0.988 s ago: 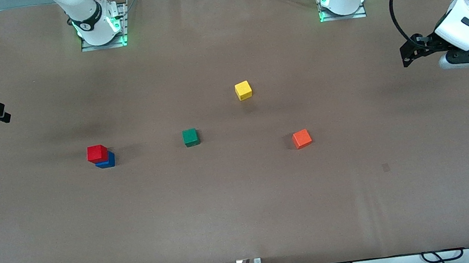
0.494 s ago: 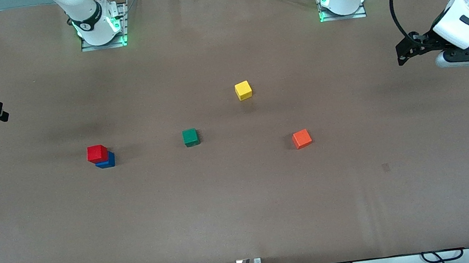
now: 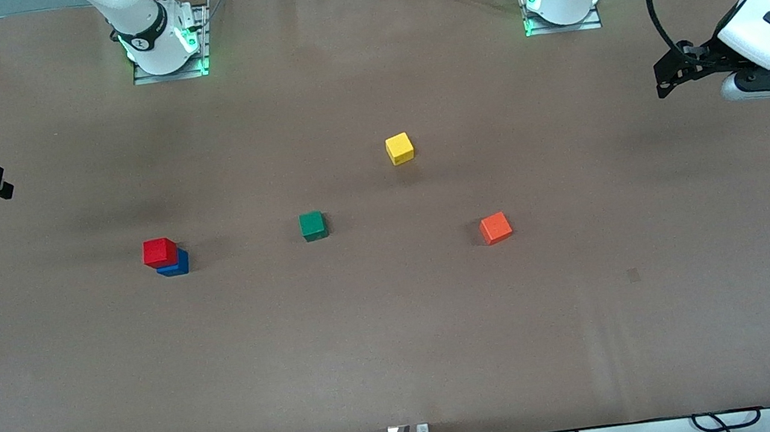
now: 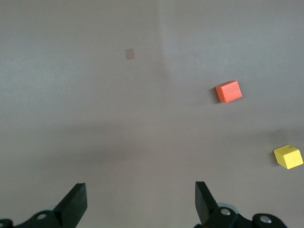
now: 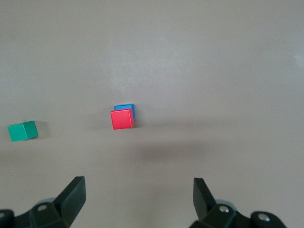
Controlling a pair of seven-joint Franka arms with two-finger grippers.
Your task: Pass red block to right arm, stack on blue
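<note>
Toward the right arm's end of the table (image 3: 406,364), the upper block (image 3: 159,251) sits on the lower block (image 3: 178,266). The third block (image 3: 312,225) lies beside that stack, near the table's middle. The fourth block (image 3: 399,147) lies farther from the front camera than the third. The fifth block (image 3: 496,227) lies nearer than both, toward the left arm's end. The right gripper (image 3: 3,188) hangs over the right arm's end of the table, and the left gripper (image 3: 665,83) over the left arm's end.

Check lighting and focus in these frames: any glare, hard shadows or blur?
Front view: even light, no glare, soft smudgy shadows on the table, green glow at both bases. Right wrist view: red block sharp on blue block, faint shadow. Left wrist view: orange block crisp.
</note>
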